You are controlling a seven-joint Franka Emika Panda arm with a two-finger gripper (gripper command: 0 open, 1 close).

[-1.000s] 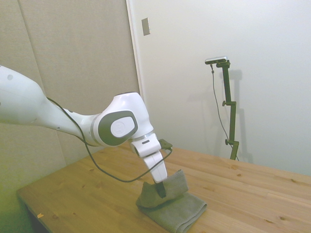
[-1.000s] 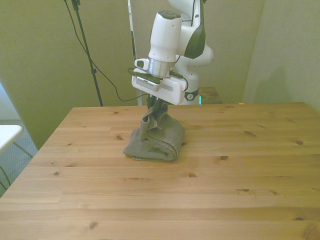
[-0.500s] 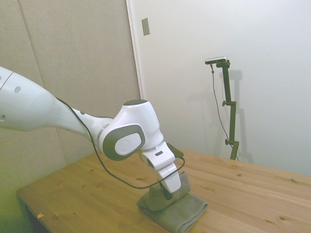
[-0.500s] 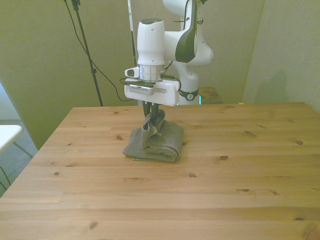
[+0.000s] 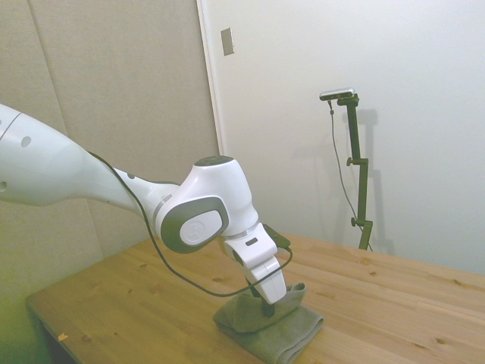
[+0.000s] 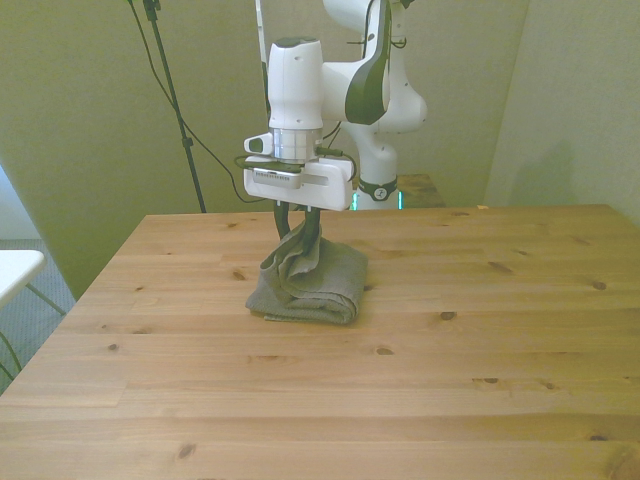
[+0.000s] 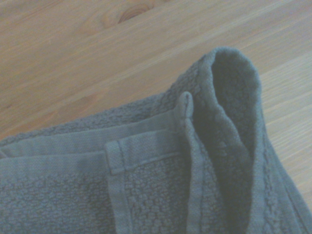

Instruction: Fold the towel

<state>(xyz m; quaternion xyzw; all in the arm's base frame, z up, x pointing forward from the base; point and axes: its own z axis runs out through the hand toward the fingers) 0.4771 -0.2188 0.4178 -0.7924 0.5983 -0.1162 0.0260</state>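
The towel (image 6: 308, 283) is seen folded on the wooden table (image 6: 450, 380), toward its back left in the front view. One corner is being released by the gripper (image 6: 300, 224), which has been lowered and carried toward nine o'clock since earlier.

We see the white arm entering from the side view's left edge, forearm sloping down to a bent wrist at frame centre. Gripper (image 6: 298, 222) points down, lower middle of that view; in the front view it hangs upper centre, fingers opening on cloth. Black cable loops under the wrist.
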